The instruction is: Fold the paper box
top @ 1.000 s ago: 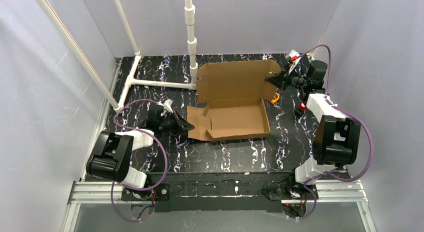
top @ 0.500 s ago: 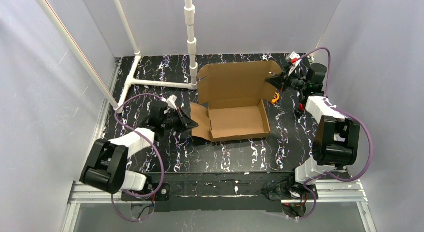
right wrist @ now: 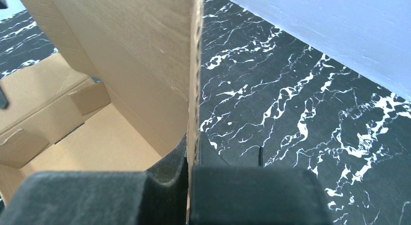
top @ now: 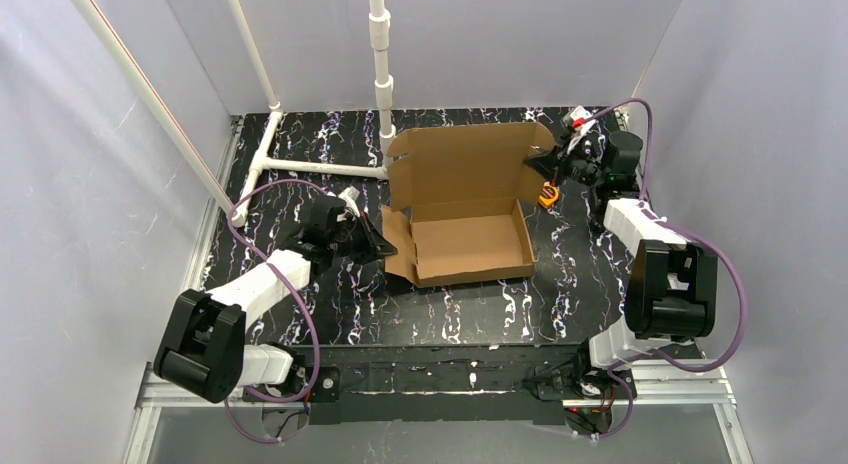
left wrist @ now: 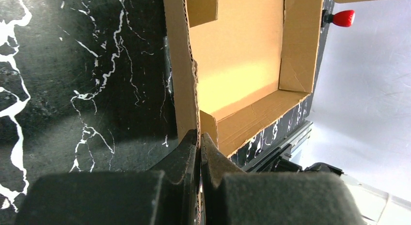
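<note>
The paper box (top: 465, 234) is brown corrugated cardboard in the middle of the black marbled table, its tray walls standing and its big lid panel (top: 468, 164) raised at the back. My left gripper (top: 385, 250) is shut on the box's left side flap, whose edge runs between the jaws in the left wrist view (left wrist: 199, 137). My right gripper (top: 535, 161) is shut on the right edge of the lid panel, seen edge-on in the right wrist view (right wrist: 193, 147). The tray's inside shows in both wrist views (left wrist: 237, 55) (right wrist: 72, 142).
A small orange tape measure (top: 548, 195) lies just right of the box under the right arm. A white PVC pipe frame (top: 310, 166) lies at the back left with an upright post (top: 382, 84) touching the lid's left end. A red knob (left wrist: 343, 18) shows beyond the box.
The left gripper has raised the left flap a little. The right gripper has held the lid panel up. The box has slid slightly left.
</note>
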